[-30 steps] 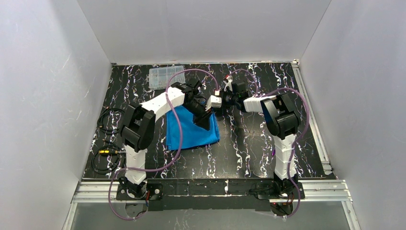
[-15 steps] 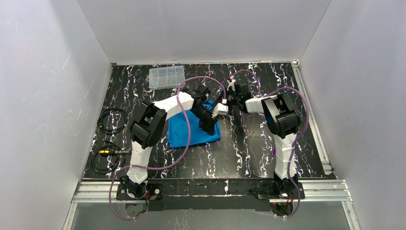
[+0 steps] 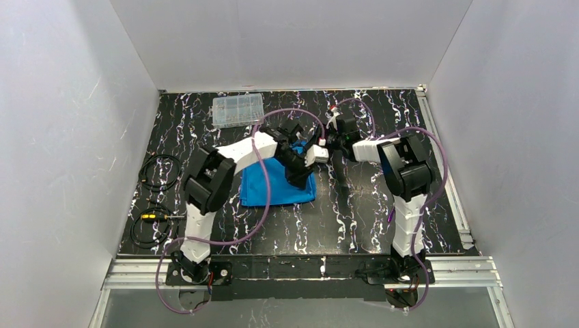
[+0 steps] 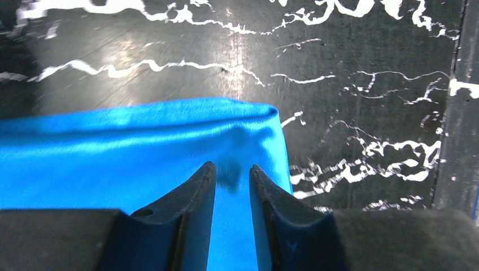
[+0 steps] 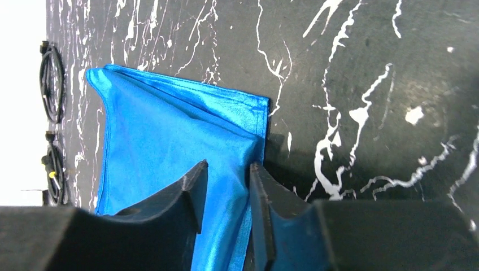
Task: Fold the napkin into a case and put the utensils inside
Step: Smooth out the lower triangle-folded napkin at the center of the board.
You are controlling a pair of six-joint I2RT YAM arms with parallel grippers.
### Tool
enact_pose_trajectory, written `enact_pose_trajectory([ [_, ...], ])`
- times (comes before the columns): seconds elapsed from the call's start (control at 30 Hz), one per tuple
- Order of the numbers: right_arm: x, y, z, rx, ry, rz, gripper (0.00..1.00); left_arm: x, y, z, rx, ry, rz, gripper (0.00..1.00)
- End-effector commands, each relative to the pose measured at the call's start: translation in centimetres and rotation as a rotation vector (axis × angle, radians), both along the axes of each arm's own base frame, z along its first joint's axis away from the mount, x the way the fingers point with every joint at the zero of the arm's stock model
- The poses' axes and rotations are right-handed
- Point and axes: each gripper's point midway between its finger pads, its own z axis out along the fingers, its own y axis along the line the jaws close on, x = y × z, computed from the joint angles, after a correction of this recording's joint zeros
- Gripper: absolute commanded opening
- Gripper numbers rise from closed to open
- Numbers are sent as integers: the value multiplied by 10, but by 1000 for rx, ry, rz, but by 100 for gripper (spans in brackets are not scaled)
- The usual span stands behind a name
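Observation:
The bright blue napkin (image 3: 273, 188) lies folded into a rough rectangle in the middle of the black marbled table. My left gripper (image 3: 300, 179) points down over its right edge. In the left wrist view the left gripper (image 4: 233, 166) has its jaws a narrow gap apart just above the napkin (image 4: 113, 152), near its folded corner. My right gripper (image 3: 313, 156) is at the napkin's far right corner. In the right wrist view the right gripper (image 5: 229, 164) has its jaws slightly apart, with the napkin (image 5: 169, 130) running between them. A purple utensil shows at the right of the table.
A clear plastic compartment box (image 3: 237, 109) sits at the back left of the table. Black coiled cables (image 3: 153, 171) lie along the table's left edge and also show in the right wrist view (image 5: 52, 79). The two wrists are close together over the napkin.
My left arm has swung right with its gripper on the napkin. The napkin has shifted slightly right. My right gripper has dropped a little toward the napkin's far right corner.

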Motion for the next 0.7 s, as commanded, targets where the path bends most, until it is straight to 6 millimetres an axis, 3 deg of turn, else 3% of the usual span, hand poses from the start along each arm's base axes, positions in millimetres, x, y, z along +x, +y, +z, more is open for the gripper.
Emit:
enact_pose_trajectory([
  [0.0, 3, -15, 35, -78, -50, -23, 48, 14, 29, 107, -42, -173, 77, 30],
  [0.13, -4, -24, 53, -126, -57, -25, 71, 29, 76, 165, -49, -239, 208, 41],
  [0.17, -9, -30, 51, -153, -41, -36, 76, 32, 91, 175, -40, -251, 244, 52],
  [0.23, -25, -41, 47, -196, -13, -54, 97, 38, 119, 188, -16, -299, 306, 54],
  [0.27, -36, -47, 45, -209, 2, -61, 98, 40, 131, 189, -2, -305, 334, 54],
  [0.33, -60, -53, 50, -226, 8, -61, 99, 35, 155, 182, 13, -257, 382, 54],
  [0.43, -101, -60, 45, -189, 62, -54, 99, 16, 178, 149, 54, -105, 469, 52],
  [0.57, -150, -56, 31, -131, 134, -20, 97, -8, 190, 105, 86, 109, 580, 49],
  [0.67, -177, -42, 22, -122, 158, 20, 96, -15, 190, 84, 100, 219, 654, 47],
])
